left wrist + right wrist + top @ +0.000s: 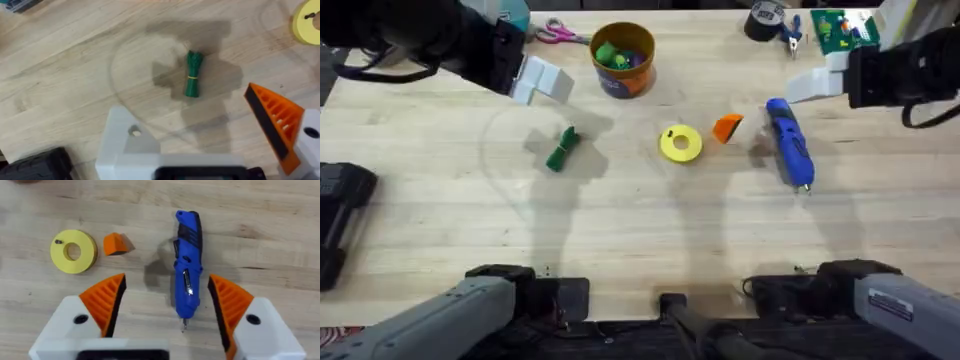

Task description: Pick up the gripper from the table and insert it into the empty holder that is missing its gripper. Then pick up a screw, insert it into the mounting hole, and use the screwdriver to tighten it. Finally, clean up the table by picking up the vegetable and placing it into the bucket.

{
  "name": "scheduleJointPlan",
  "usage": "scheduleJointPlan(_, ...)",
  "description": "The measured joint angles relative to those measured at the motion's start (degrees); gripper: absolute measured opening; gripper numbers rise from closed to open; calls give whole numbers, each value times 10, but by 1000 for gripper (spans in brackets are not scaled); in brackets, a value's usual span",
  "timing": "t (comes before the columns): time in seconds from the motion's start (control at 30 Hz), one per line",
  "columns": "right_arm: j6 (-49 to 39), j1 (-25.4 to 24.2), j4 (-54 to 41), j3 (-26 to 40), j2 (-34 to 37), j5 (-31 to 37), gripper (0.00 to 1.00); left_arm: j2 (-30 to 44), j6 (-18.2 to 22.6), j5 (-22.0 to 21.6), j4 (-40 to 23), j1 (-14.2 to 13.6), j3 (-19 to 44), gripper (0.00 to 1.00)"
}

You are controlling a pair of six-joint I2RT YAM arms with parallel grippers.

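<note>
The loose orange gripper lies on the table between a yellow ring and the blue screwdriver. The green vegetable lies left of the ring. The bucket stands at the back with green and blue pieces inside. My left gripper hovers open above the vegetable; one side is the bare white holder, the other carries an orange finger. My right gripper hangs open over the screwdriver, empty.
A small dark speck sits on the yellow ring. Scissors, a black tape roll, pliers and a green board line the far edge. A black object rests at the left edge.
</note>
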Motion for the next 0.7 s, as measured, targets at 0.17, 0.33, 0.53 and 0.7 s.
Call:
scheduleJointPlan(0.17,0,0,0,0,0,0,997,0,0,0,0,0,0,985)
scheduleJointPlan(0.33,0,0,0,0,0,0,996,0,0,0,0,0,0,986)
scheduleJointPlan(0.53,0,0,0,0,0,0,996,0,0,0,1,0,0,986)
scheduleJointPlan(0.7,0,0,0,0,0,0,996,0,0,0,25,0,0,986)
